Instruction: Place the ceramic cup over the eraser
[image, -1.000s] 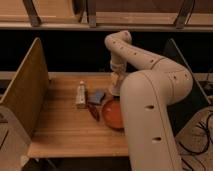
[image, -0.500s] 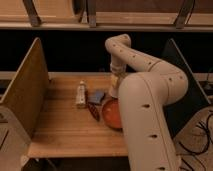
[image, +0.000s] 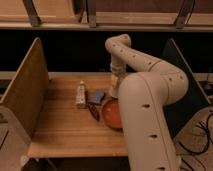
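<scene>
My gripper (image: 115, 89) hangs from the wrist over the back of the wooden table (image: 65, 131), just behind the orange-red bowl (image: 110, 113) and right of the blue-grey square piece (image: 96, 95). The gripper's lower end blends into the pale arm. The ceramic cup and the black eraser do not show; they are hidden behind the gripper and arm or out of view.
A white capped tube (image: 80, 94) lies left of the blue-grey piece. A thin dark red stick (image: 93, 110) lies beside the bowl. A wooden side panel stands at the left (image: 24, 90) and a dark one at the right (image: 176, 62). My bulky arm (image: 150, 115) covers the table's right side.
The wrist and gripper have sunk a little toward the table behind the bowl. The objects on the table have not moved.
</scene>
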